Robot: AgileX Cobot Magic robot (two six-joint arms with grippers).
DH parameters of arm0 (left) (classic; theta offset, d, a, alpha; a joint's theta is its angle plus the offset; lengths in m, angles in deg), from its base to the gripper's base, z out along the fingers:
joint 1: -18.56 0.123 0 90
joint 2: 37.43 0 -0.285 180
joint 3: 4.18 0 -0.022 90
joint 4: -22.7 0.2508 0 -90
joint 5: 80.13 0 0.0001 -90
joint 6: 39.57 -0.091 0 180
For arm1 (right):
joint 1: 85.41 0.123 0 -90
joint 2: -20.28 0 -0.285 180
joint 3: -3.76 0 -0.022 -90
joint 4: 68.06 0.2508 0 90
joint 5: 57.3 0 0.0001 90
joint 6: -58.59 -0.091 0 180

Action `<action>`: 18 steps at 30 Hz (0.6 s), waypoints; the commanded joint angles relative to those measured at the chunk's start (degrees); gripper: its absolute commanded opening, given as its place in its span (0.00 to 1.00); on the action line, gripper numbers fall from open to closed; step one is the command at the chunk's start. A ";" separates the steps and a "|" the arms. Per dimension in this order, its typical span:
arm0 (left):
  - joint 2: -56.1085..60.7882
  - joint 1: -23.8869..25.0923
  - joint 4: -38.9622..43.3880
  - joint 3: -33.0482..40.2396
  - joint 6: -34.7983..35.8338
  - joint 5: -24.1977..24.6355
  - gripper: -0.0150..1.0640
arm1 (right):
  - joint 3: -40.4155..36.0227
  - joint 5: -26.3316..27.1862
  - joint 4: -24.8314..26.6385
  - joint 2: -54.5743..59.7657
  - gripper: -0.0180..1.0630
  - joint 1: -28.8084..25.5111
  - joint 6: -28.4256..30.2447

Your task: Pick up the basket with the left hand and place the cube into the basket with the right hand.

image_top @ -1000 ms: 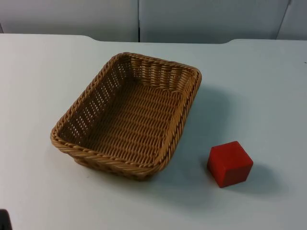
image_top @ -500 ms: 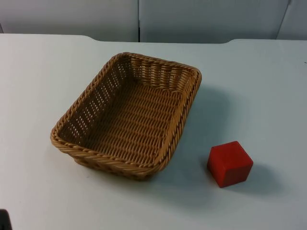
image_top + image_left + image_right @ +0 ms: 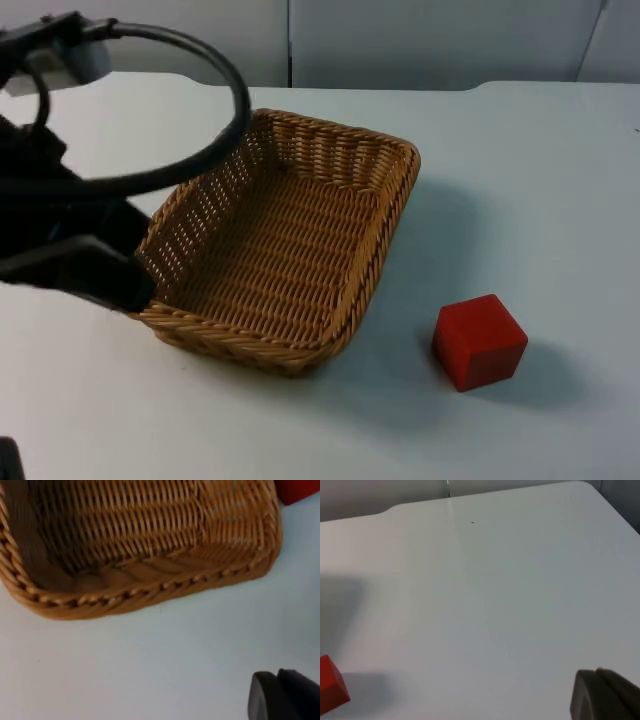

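A tan woven basket point(image 3: 375, 255) stands on the white table, left of centre in the top view. My left gripper point(image 3: 112, 282) has come in from the left and hangs over the basket's near-left corner, hiding that part of the rim. The left wrist view looks onto the basket's rim point(image 3: 150, 587) from close by, with bare table between. A red cube point(image 3: 479, 341) sits on the table to the right of the basket, apart from it. My right gripper point(image 3: 606, 696) waits above bare table, and the cube point(image 3: 330, 686) lies some way off from it.
The grey partition wall point(image 3: 400, 40) closes the table's far edge. White table top point(image 3: 540, 180) spreads out right of the basket and around the cube. A small dark object point(image 3: 8, 460) sits at the near-left corner.
The left arm has swung into the top view from the left and now covers the basket's near-left corner. Basket and cube have not moved.
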 commanded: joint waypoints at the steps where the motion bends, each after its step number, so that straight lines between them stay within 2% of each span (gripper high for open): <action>1: -3.31 -0.39 -1.18 -3.76 -0.36 -0.39 0.15 | -0.30 0.27 -0.46 -0.16 0.01 -0.33 -0.03; 4: -6.14 -0.39 -1.19 -8.76 -0.36 -2.06 0.41 | -0.30 0.27 -0.46 -0.16 0.01 -0.33 -0.03; 5: -6.59 -0.39 -1.19 -10.24 -0.36 -3.94 0.52 | -0.30 0.27 -0.46 -0.16 0.01 -0.33 -0.03; 6: -6.59 -0.39 -1.19 -10.24 -0.36 -3.94 0.52 | -0.30 0.27 -0.46 -0.16 0.01 -0.33 -0.03; 8: -7.56 -0.39 -0.70 -12.65 -0.15 -9.19 0.67 | -0.30 0.27 -0.46 -0.16 0.01 -0.33 -0.03; 13: -9.38 -0.39 2.59 -13.72 -0.33 -17.56 0.67 | -0.30 0.27 -0.46 -0.16 0.01 -0.33 -0.03; 18: -13.51 -0.39 7.59 -14.85 -0.33 -18.59 0.66 | -0.30 0.27 -0.46 -0.16 0.01 -0.33 -0.03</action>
